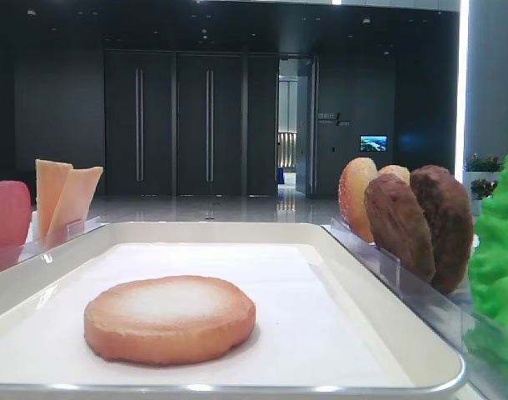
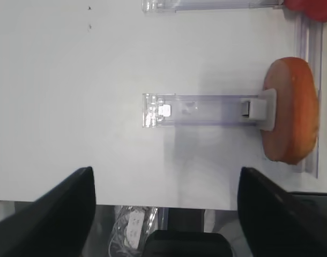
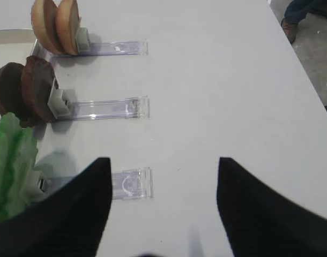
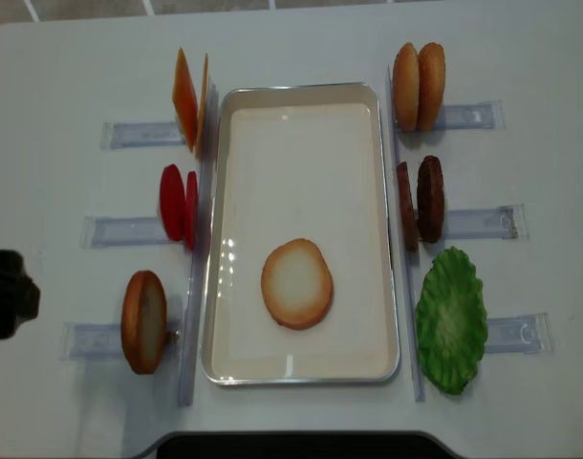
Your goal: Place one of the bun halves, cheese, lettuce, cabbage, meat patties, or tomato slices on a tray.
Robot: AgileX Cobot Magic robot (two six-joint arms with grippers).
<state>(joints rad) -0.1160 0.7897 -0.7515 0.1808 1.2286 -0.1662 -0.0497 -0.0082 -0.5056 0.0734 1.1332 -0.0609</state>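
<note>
One bun half (image 4: 296, 283) lies flat, pale face up, on the white tray (image 4: 301, 368), seen close in the high exterior view as bun half (image 1: 171, 318). Another bun half (image 2: 292, 110) stands on edge in a clear holder left of the tray. My left gripper (image 2: 164, 174) hovers open over the table's left edge, empty, apart from that bun. My right gripper (image 3: 162, 163) is open and empty above bare table right of the lettuce (image 3: 10, 160), meat patties (image 3: 24, 91) and bun halves (image 3: 56, 24). Cheese (image 4: 189, 100) and tomato slices (image 4: 178, 204) stand left of the tray.
Clear plastic holder rails (image 4: 468, 222) stick out from both long sides of the tray and carry the food upright. A black part of the left arm (image 4: 5, 295) shows at the table's left edge. Beyond the right edge lies floor (image 3: 319, 53).
</note>
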